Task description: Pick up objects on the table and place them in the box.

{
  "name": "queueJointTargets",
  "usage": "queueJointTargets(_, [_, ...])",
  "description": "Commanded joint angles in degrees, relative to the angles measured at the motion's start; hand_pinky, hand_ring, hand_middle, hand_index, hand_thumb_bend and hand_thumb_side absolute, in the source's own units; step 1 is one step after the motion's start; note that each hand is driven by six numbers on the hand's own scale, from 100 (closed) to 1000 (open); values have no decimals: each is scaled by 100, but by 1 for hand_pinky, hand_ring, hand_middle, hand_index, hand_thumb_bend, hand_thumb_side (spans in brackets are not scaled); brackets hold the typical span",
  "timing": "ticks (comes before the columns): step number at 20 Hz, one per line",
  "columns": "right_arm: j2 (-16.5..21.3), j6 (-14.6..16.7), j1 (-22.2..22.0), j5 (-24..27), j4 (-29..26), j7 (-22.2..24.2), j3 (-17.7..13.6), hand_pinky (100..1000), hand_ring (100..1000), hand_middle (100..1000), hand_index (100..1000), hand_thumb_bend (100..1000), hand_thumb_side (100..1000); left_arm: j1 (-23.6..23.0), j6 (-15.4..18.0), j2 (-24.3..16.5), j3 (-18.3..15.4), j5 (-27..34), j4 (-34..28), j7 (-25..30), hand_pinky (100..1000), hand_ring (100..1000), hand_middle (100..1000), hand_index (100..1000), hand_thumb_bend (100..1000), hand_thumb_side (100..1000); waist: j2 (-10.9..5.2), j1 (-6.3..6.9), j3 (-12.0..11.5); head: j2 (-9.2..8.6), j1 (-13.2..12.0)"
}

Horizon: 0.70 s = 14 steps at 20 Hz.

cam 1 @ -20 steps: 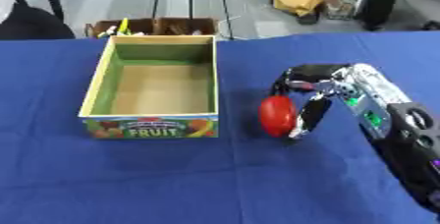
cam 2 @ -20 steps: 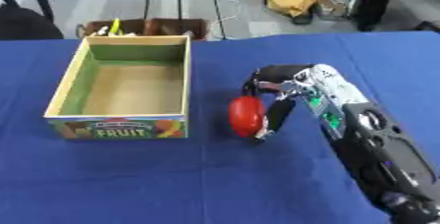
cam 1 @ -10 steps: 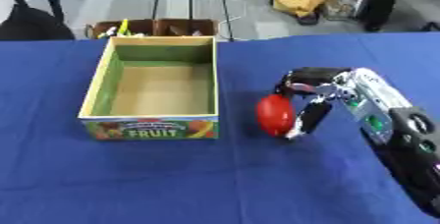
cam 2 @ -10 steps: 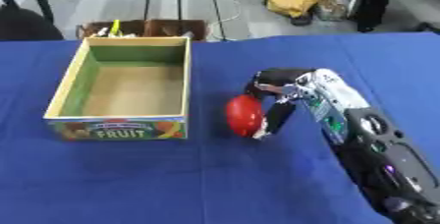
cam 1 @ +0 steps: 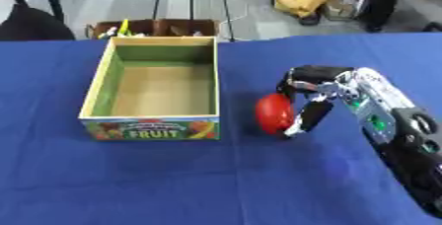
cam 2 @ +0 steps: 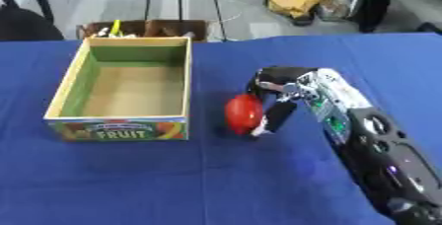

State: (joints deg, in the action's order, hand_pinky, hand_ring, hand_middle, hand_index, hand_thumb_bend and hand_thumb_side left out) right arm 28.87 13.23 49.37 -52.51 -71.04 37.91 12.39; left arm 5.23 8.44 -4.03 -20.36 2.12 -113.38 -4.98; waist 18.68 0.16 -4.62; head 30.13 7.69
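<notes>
Curling its fingers around a red fruit (cam 1: 273, 114) on the blue table (cam 1: 172, 179), the right hand (cam 1: 321, 95) grips it just beside the box (cam 1: 152, 127). The box looks empty; placing remains

only readable text: "fruit" in large white letters on the near front panel of the cardboard box (cam 1: 152, 129), set among printed fruit pictures. a smaller line of lettering above it is too blurred to read.
</notes>
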Motion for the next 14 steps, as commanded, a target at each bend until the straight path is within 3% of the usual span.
queueJointTargets(1, [138,-26,92,49,-106,-58,-21,452,636,456,613,528,524,43,7,-70,-10,-20,-121,13,208,194,474,415,100,795,-104,0,-6,-56,15])
queueJointTargets(3, [135,-36,92,59,-108,-89,-20,438,626,446,587,485,528,41,7,-70,-11,-19,-121,9,208,194,474,415,100,795,-104,0,-8,-59,16])
queueJointTargets(12, [151,-189,89,183,-160,-410,-38,343,596,398,444,122,585,34,0,-65,-13,-25,-121,11,208,195,475,414,100,794,-106,1,-3,-69,11])
queueJointTargets(14, [167,-222,93,210,-178,-480,-39,328,597,393,415,100,604,30,-2,-66,-15,-27,-121,9,208,195,475,414,100,794,-112,3,-3,-75,13])
